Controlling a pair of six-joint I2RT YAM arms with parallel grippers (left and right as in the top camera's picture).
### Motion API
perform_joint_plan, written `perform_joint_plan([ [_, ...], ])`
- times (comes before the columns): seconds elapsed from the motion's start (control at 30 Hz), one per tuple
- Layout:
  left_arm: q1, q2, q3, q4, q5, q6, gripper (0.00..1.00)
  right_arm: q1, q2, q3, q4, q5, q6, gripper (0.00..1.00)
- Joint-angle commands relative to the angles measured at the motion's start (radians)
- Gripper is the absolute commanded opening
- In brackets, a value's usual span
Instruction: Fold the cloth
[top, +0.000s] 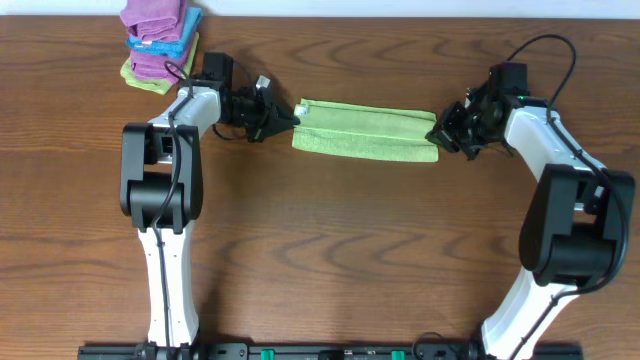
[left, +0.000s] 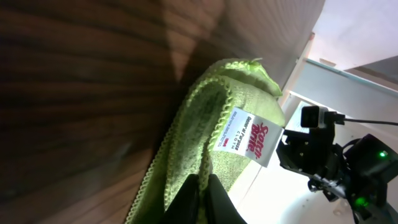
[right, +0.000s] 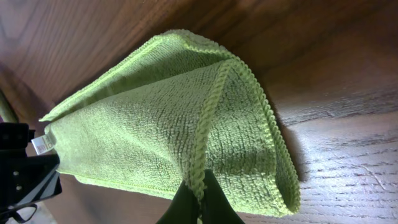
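The green cloth (top: 365, 130) lies folded in a long strip across the far middle of the table. My left gripper (top: 283, 118) is shut on its left end; the left wrist view shows the fingers (left: 202, 186) pinching the stitched edge of the cloth (left: 205, 130), which has a white label (left: 247, 135). My right gripper (top: 440, 131) is shut on its right end; the right wrist view shows the fingers (right: 198, 196) pinching the hem of the cloth (right: 149, 130), the top layer lifted off the lower one.
A stack of folded cloths (top: 158, 38), purple, blue and green, sits at the far left corner. The wooden table (top: 350, 250) stretches towards the front edge. The far table edge runs well behind the cloth.
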Motion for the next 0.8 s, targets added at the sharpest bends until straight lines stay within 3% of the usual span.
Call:
perform_joint_plan([
  [0.0, 0.008, 0.016, 0.012, 0.005, -0.039, 0.023, 0.06, -0.008, 0.01, 0.014, 0.0, 0.033, -0.02, 0.02],
  [0.13, 0.008, 0.016, 0.013, 0.077, -0.054, -0.034, 0.06, -0.008, 0.01, 0.014, 0.034, 0.041, -0.01, 0.02],
  [0.4, 0.005, 0.016, 0.013, 0.393, -0.053, -0.248, 0.06, -0.008, 0.01, 0.014, 0.094, 0.101, 0.026, 0.02],
  [0.53, -0.002, 0.016, 0.013, 0.379, -0.025, -0.239, 0.05, -0.008, 0.01, 0.014, 0.084, 0.107, 0.026, 0.02],
  [0.77, -0.007, 0.016, 0.013, 0.202, 0.005, -0.134, 0.06, -0.009, 0.01, 0.014, -0.013, 0.108, 0.021, 0.02],
])
